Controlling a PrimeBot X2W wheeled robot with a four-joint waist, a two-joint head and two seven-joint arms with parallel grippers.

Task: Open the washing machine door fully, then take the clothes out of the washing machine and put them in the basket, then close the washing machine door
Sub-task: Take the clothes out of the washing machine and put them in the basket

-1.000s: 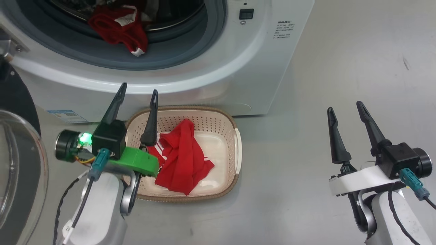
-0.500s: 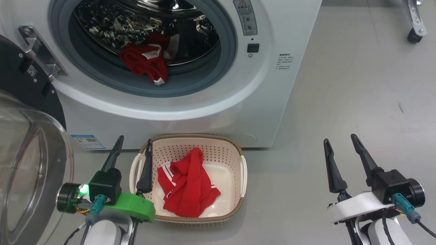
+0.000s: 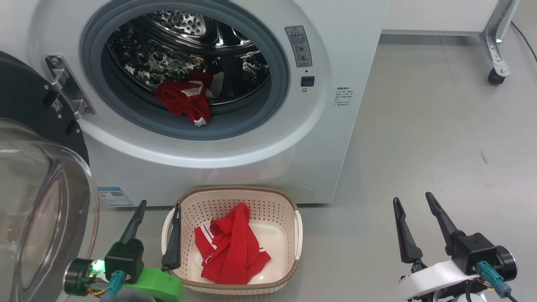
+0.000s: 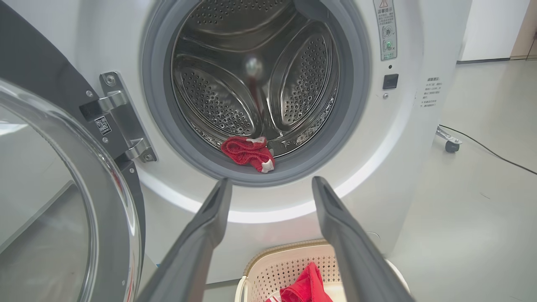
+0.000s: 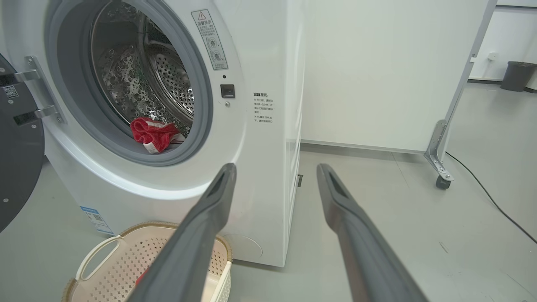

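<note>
Two tools, both spread and empty: my left tool [image 3: 160,204] sits just beside the basket [image 3: 268,203] holding red clothes [image 3: 230,247]; my right tool [image 3: 411,196] hangs well apart.

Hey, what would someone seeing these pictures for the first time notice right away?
The washing machine gapes open, its big black glass-bowled door swung out to the left. One red garment lies at the front lip of the steel drum, and a striped red garment sits in the cream basket on the floor just below.
</note>
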